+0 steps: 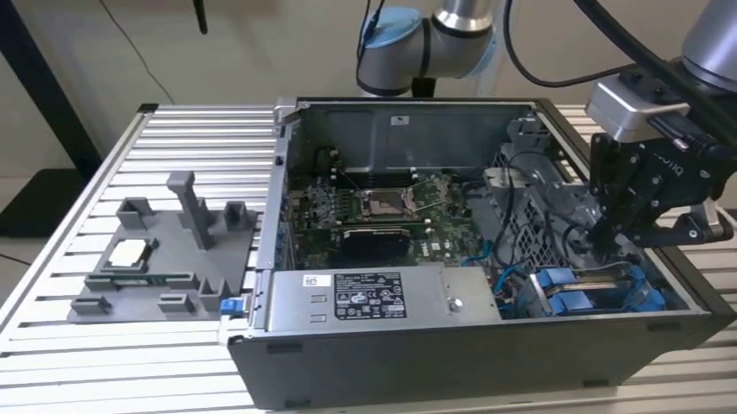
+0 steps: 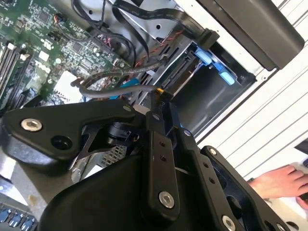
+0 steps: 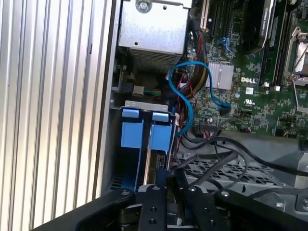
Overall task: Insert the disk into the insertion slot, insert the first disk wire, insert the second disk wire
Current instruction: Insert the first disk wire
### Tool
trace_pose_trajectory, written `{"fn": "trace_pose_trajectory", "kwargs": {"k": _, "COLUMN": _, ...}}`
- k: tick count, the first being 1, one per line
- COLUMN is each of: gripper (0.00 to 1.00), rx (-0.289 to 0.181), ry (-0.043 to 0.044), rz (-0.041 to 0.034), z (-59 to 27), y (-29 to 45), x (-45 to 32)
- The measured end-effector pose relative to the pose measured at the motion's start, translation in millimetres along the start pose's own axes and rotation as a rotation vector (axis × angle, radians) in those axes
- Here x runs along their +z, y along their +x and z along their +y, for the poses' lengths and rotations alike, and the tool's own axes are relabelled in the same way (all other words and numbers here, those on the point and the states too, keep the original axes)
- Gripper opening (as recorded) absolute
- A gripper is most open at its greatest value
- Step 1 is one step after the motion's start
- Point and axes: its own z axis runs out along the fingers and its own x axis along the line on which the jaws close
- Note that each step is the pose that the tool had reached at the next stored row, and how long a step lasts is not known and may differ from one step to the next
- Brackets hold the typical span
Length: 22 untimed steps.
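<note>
The open computer case (image 1: 484,345) lies on a slatted metal table. At its near right corner the insertion slot (image 3: 126,103) holds blue carrier frames, and the disk (image 3: 160,134) sits in it edge-on, also seen as the blue frames (image 1: 585,293) in the exterior view. My gripper (image 1: 601,237) reaches down into the case just above that bay. In both wrist views its black fingers (image 2: 158,144) are closed on a black disk wire (image 2: 120,84), holding it between their tips. A blue wire (image 3: 192,91) loops from the motherboard toward the bay.
A grey labelled power-supply box (image 1: 368,297) fills the case's near side beside the bay. The green motherboard (image 1: 381,207) lies behind it. A grey fixture tray (image 1: 161,259) sits on the table (image 1: 69,345) at the exterior view's left. A person's hand (image 2: 274,182) rests beyond the case.
</note>
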Motion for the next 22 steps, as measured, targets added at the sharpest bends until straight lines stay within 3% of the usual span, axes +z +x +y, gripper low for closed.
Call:
{"fn": "trace_pose_trajectory", "kwargs": {"k": 5, "gripper": 0.19, "rx": 0.003, "ry": -0.0006, "rz": 0.0074, "z": -1.1, "y": 2.2, "x": 2.9}}
{"fn": "trace_pose_trajectory", "kwargs": {"k": 10, "gripper": 0.19, "rx": 0.02, "ry": -0.0004, "rz": 0.0095, "z": -3.2, "y": 2.8, "x": 7.7}}
{"fn": "trace_pose_trajectory", "kwargs": {"k": 18, "gripper": 0.19, "rx": 0.037, "ry": -0.0001, "rz": 0.0097, "z": -17.6, "y": 4.6, "x": 21.6}}
{"fn": "trace_pose_trajectory", "kwargs": {"k": 22, "gripper": 0.19, "rx": 0.043, "ry": -0.0001, "rz": 0.01, "z": -20.9, "y": 3.7, "x": 26.5}}
